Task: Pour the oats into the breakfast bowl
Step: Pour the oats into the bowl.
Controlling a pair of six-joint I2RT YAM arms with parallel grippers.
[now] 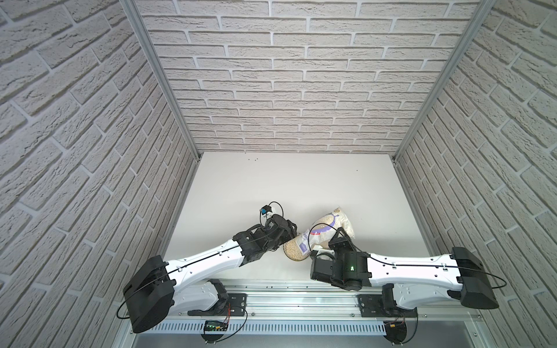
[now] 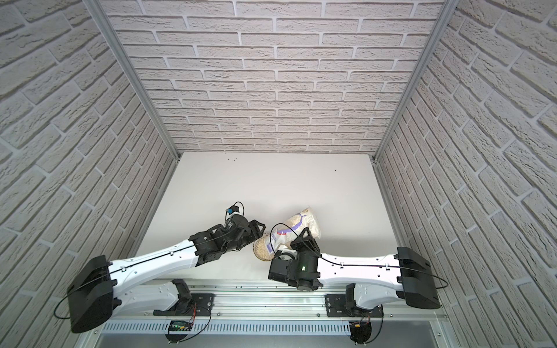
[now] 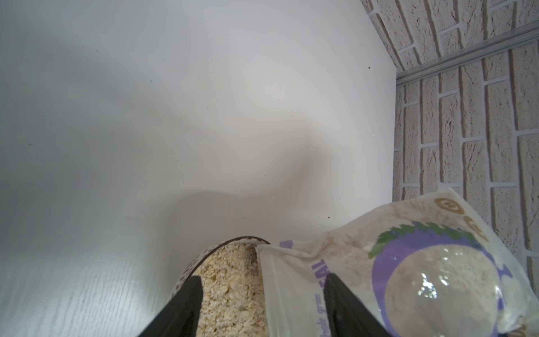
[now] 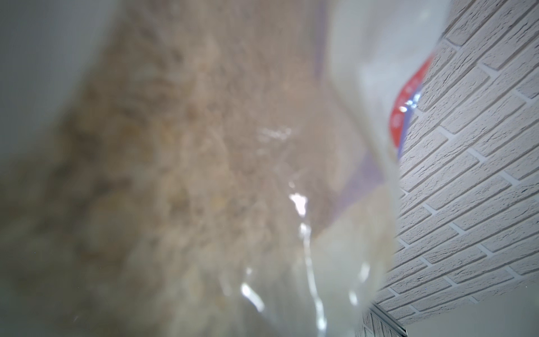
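A small white breakfast bowl [image 1: 291, 253] with a dark rim stands on a white table [image 1: 271, 186], between the two robot arms. It is heaped with pale oats [image 3: 230, 280].

A clear oat pouch [image 1: 331, 221] with a white and purple label is tipped on a slant. Its open mouth lies over the side of the bowl nearest the right arm, and its sealed end points away from the bowl. More oats show through the plastic.

The right gripper [image 1: 339, 238] is just beside the bowl, clamped on the pouch near its sealed end. In the right wrist view the pouch [image 4: 204, 175] fills the frame as a blur and no fingers show.

The left gripper [image 1: 289, 236] is at the opposite side of the bowl. In the left wrist view its two black fingers [image 3: 186, 306] stand apart. One crosses the bowl's rim [image 3: 233, 239] and the other lies in front of the pouch [image 3: 423, 262]. Whether they press on the bowl cannot be told.
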